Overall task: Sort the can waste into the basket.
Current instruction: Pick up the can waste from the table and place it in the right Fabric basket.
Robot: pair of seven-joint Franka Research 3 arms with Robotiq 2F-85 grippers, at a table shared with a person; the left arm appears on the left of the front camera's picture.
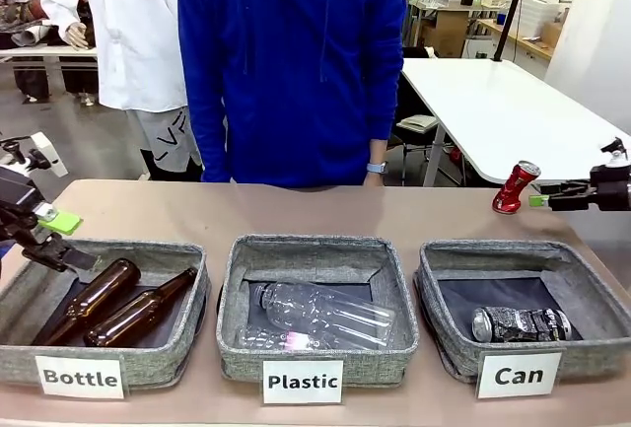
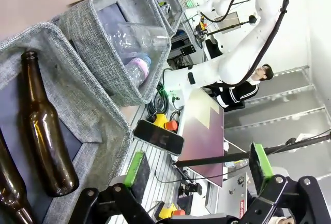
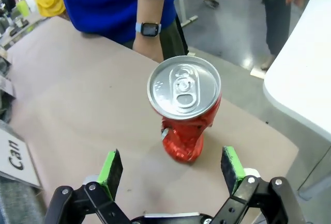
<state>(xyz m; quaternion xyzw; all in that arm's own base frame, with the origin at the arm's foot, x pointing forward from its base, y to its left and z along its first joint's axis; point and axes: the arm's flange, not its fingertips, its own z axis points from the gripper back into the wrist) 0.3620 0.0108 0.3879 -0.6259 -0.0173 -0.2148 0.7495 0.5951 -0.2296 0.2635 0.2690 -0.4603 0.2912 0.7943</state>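
Three white cards with black print stand against the near walls of three grey woven bins on the counter. In the front view, the card on the left bin (image 1: 104,307) reads "Bottle" (image 1: 81,378). The card on the middle bin (image 1: 314,307) reads "Plastic" (image 1: 304,382). The card on the right bin (image 1: 523,304) reads "Can" (image 1: 519,376). In the right wrist view the "Can" card (image 3: 16,156) shows again, turned sideways at the left edge. The black can (image 1: 521,324) lying in the right bin carries pale print, too small to read.
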